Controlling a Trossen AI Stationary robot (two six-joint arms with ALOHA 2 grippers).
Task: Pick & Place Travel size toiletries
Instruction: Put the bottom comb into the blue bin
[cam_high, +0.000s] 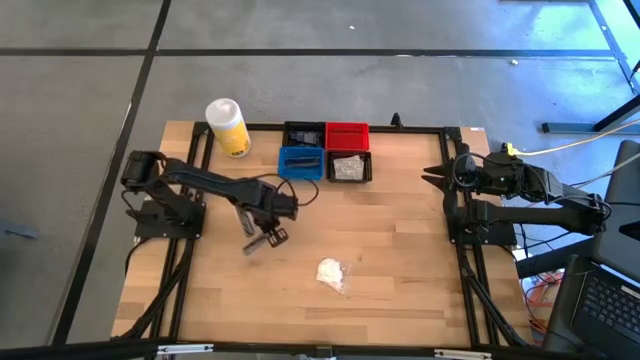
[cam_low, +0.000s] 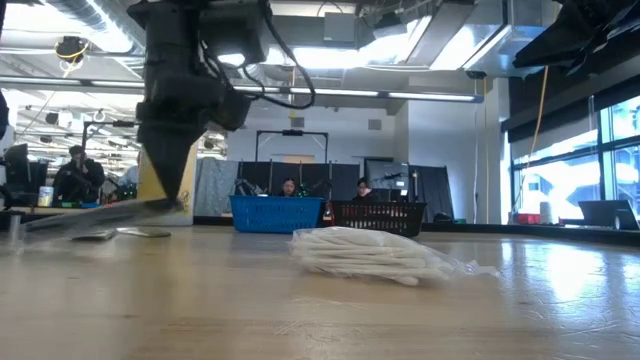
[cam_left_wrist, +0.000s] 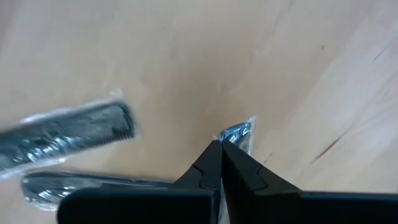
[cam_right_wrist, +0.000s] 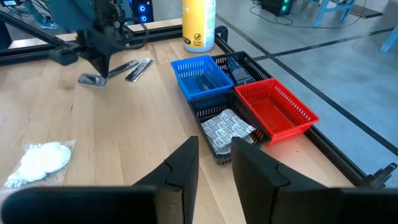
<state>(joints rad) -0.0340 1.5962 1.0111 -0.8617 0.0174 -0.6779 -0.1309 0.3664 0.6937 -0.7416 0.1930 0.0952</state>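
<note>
The dark comb (cam_left_wrist: 239, 132) was pinched only near one end in the closed left pincer (cam_left_wrist: 221, 144); it could probably slip free. The right pincer (cam_right_wrist: 214, 149) waited, parted.

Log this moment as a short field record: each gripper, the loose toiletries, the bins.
left gripper: shut on a wrapped dark comb, over the table's left-centre
right gripper: open, waiting at the right edge
loose combs: by the left gripper
white wad: alone, front-centre
bins: four at the back; black one holds packets
yellow container: back left
</note>
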